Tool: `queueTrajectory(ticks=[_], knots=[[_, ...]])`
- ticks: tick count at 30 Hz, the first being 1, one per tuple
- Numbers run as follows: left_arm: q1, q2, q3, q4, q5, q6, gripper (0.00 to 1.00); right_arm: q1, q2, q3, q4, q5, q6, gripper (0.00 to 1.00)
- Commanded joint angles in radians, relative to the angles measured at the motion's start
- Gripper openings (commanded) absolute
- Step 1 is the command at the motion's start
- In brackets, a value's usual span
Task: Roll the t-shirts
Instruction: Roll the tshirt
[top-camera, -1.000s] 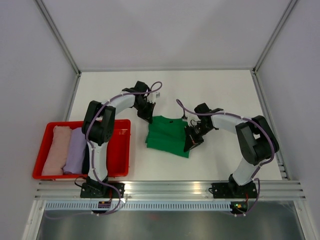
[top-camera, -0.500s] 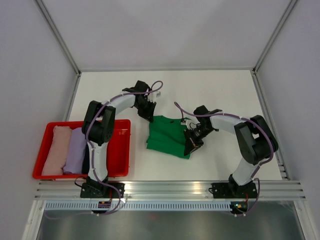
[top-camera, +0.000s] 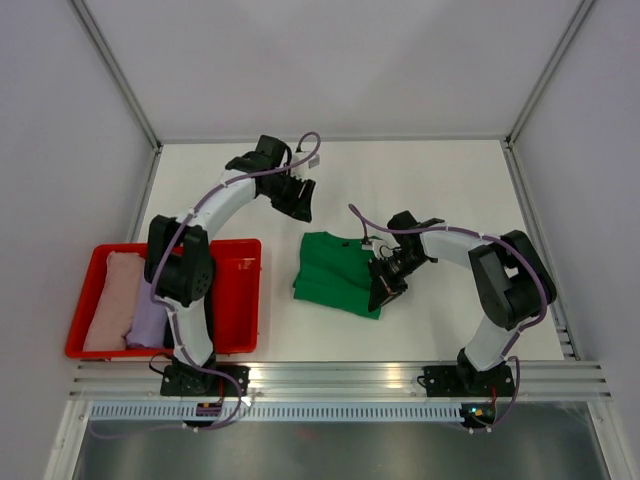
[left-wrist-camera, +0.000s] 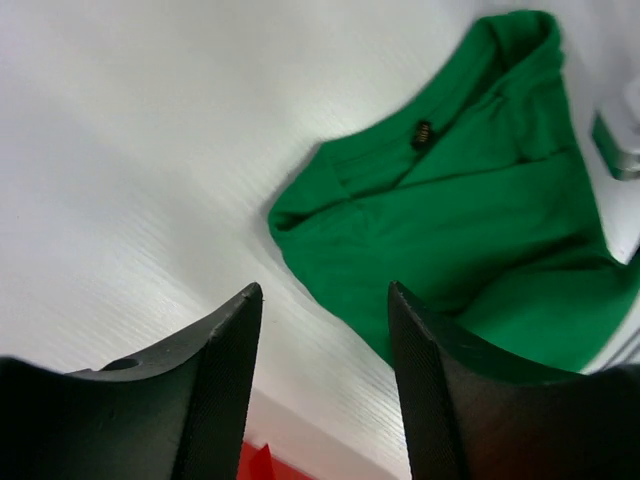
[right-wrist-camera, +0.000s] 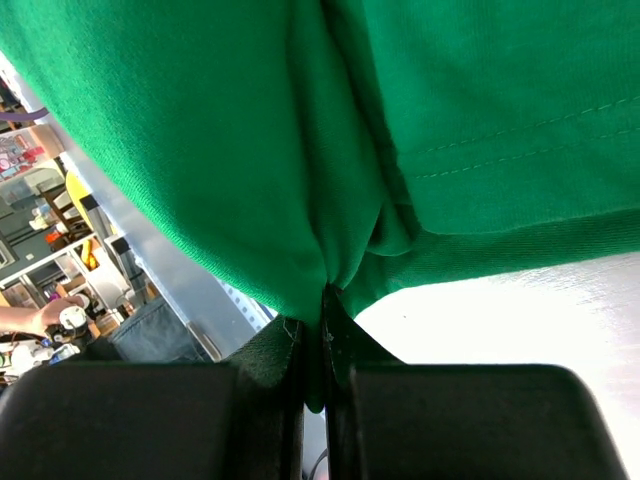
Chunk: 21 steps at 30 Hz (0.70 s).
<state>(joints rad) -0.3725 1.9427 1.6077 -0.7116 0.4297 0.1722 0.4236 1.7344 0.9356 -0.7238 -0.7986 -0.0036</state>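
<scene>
A bright green t-shirt (top-camera: 335, 272) lies folded into a compact bundle on the white table. My right gripper (top-camera: 383, 283) is at its near right edge, shut on a pinch of the green cloth (right-wrist-camera: 300, 130), which bunches between the closed fingers (right-wrist-camera: 322, 300). Farther back and to the left, my left gripper (top-camera: 300, 195) hangs above the table, clear of the shirt. Its jaws (left-wrist-camera: 325, 290) stand open with nothing between them. The left wrist view shows the green shirt (left-wrist-camera: 470, 230) with its collar and label. A pale pink roll (top-camera: 110, 298) and a lavender roll (top-camera: 150, 298) lie in the tray.
The shallow red tray (top-camera: 235, 300) sits at the near left, beside the left arm's base. A dark garment (top-camera: 172, 322) in it is mostly hidden behind the arm. Walls and frame posts close in the table on three sides.
My left gripper has opened, let go of the shirt's far left corner, and pulled back toward the far side. The right gripper still pinches the shirt, barely moved.
</scene>
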Motion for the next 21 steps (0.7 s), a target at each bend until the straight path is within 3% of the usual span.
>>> queueTrajectory(ticks=[1,7,21], knots=[[-0.002,-0.125,-0.026,-0.086,0.070,0.047,0.60,0.003,-0.018,0.014,0.009,0.018,-0.007,0.00],[-0.054,-0.172,-0.176,-0.107,0.081,0.062,0.64,0.003,-0.042,0.011,0.029,0.050,0.001,0.00],[-0.085,-0.131,-0.319,-0.121,0.133,0.134,0.65,0.004,-0.027,0.022,0.034,0.108,0.001,0.00]])
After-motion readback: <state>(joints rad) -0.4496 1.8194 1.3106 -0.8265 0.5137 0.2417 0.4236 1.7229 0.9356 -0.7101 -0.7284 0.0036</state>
